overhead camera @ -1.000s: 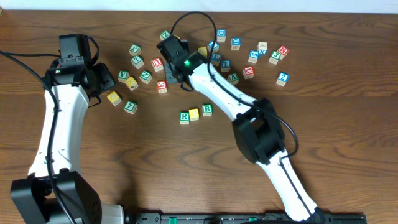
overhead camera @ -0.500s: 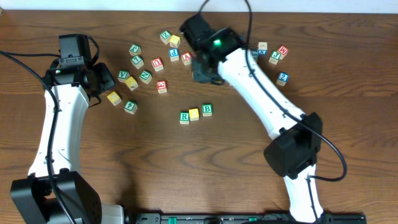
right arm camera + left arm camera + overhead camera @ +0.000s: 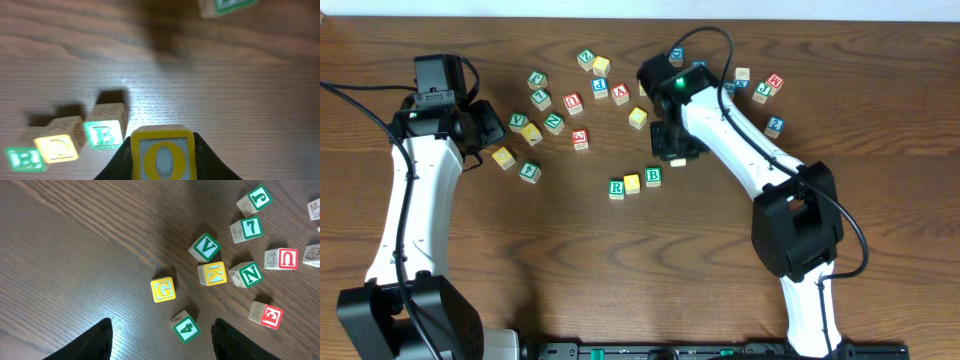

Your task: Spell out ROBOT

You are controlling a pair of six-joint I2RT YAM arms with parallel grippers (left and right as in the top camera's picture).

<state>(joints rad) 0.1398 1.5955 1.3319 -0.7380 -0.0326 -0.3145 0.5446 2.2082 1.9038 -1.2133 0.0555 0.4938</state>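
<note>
The right claw (image 3: 162,167) grips the O cube (image 3: 161,150), seemingly just above the counter (image 3: 235,85), beside B (image 3: 104,134), which ends the row R (image 3: 22,158), yellow cube (image 3: 59,148), B. The left claw (image 3: 160,345) gapes wide.

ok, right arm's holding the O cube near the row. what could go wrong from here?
1. The O cube in the right fingers hangs close beside the B cube. Lowering slightly off could bump B and break the row with the yellow cube and the R cube.
2. The row runs at a slant in the overhead view, so O may land out of line or with a gap.
</note>
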